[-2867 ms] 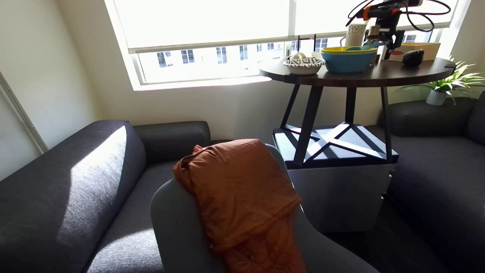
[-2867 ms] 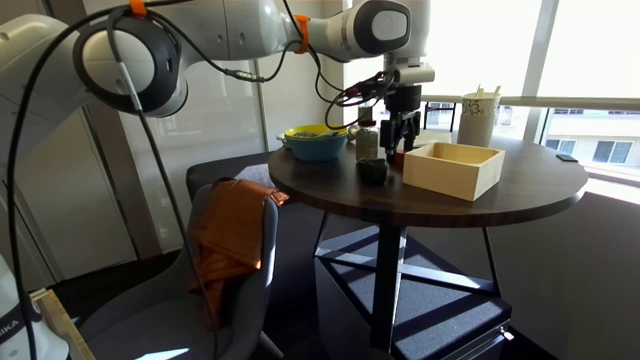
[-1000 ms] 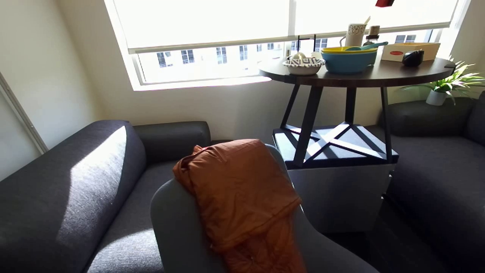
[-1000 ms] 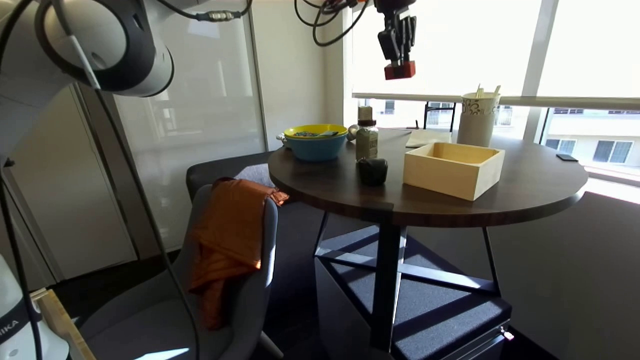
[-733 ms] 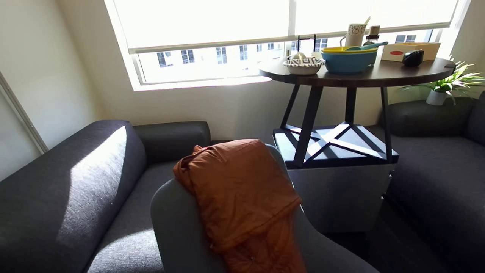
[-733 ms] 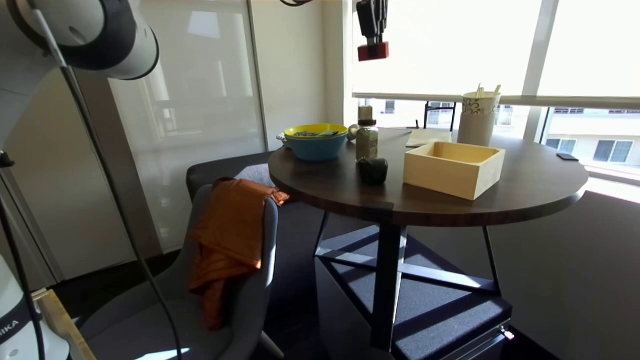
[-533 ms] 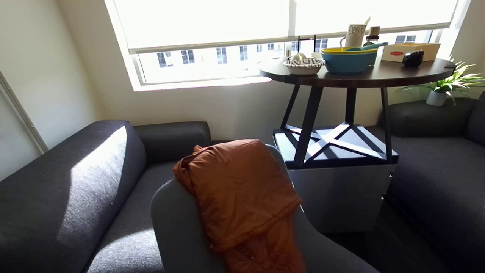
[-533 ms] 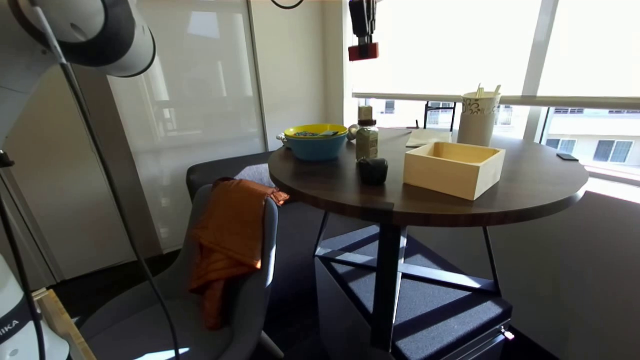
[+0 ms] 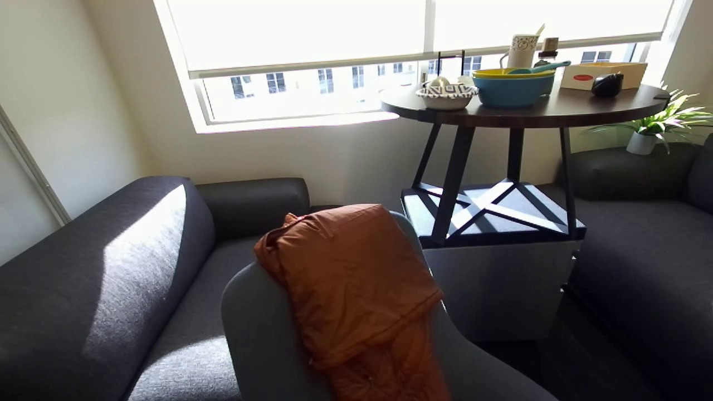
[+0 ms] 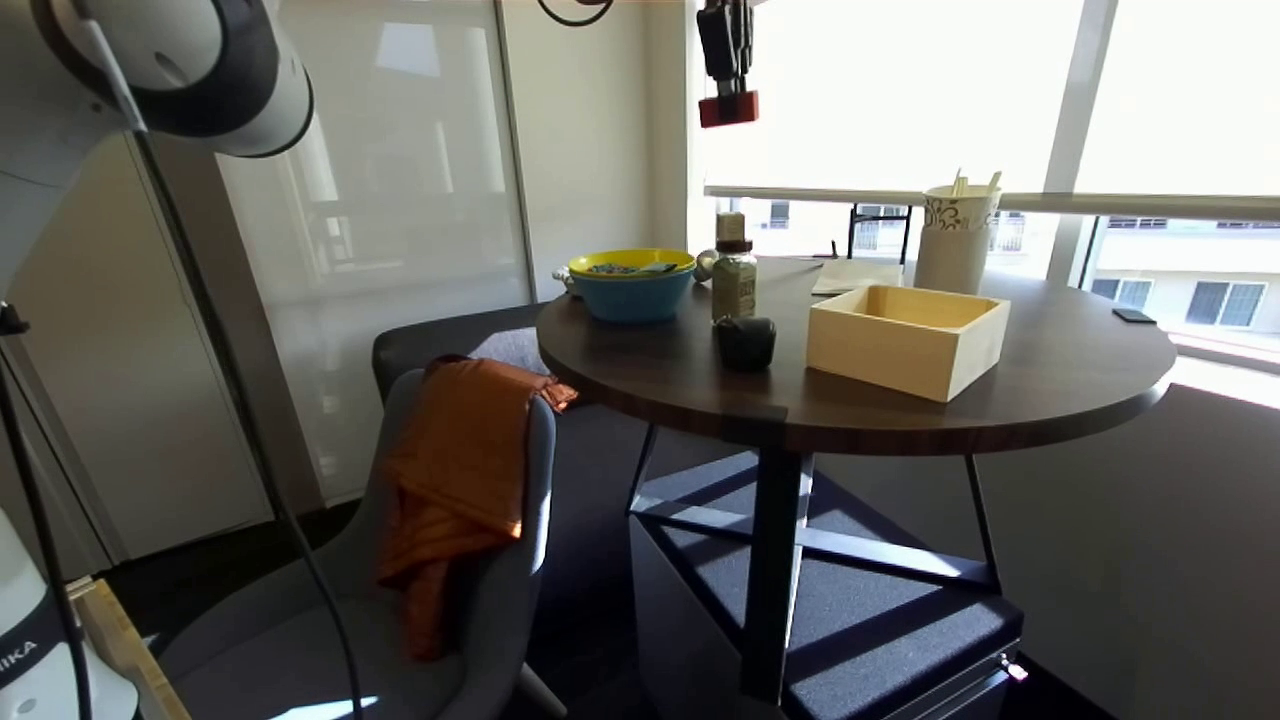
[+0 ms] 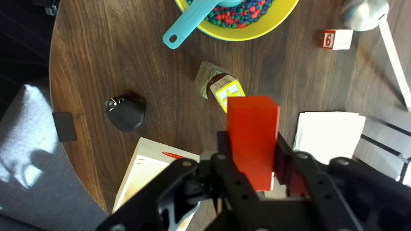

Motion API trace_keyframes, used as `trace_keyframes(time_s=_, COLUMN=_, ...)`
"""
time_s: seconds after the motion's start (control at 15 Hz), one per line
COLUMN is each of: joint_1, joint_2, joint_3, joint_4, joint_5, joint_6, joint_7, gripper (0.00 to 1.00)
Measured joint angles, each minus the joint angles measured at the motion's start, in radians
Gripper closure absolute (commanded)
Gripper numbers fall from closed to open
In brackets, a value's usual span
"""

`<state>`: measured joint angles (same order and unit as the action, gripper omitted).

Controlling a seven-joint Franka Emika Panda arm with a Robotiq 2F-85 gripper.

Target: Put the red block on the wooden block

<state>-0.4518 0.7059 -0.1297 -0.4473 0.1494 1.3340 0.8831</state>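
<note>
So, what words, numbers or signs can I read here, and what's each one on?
"6", on the small cube.
"IKA", cut off by the picture's edge, on the white robot base.
Red oval on the wooden box: too small.
Print on the bottle: too small.
Markings on the wooden block atop it: too blurred.
</note>
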Motion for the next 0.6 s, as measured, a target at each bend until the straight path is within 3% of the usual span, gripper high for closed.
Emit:
trace_keyframes(time_s=0.33, joint_1=0.057, joint_2=0.007, joint_3=-0.016, joint_4=-0.013, joint_5=-0.065, joint_6=-0.018, joint_7=0.033, gripper=0.92)
trace_keyframes(time_s=0.4, joint_1=0.062, joint_2=0.012, joint_3=-0.013, joint_4=-0.012, joint_5=-0.064, joint_6=-0.032, joint_7=0.033, gripper=0.67)
trace_keyframes(time_s=0.47, joint_1=0.063, joint_2=0.017, joint_3=-0.012, joint_4=-0.010, joint_5=-0.064, joint_6=-0.036, joint_7=0.033, gripper=0.67)
trace_keyframes(time_s=0.53, joint_1=0.063, joint_2=0.021, joint_3=-0.012, joint_4=-0.007, joint_5=-0.064, joint_6=-0.036, joint_7=0.033, gripper=0.92)
trace_keyframes(time_s=0.6, joint_1=0.062, joint_2=0.022, joint_3=-0.012, joint_4=-0.007, joint_5=-0.064, joint_6=-0.036, joint_7=0.033, gripper=0.92)
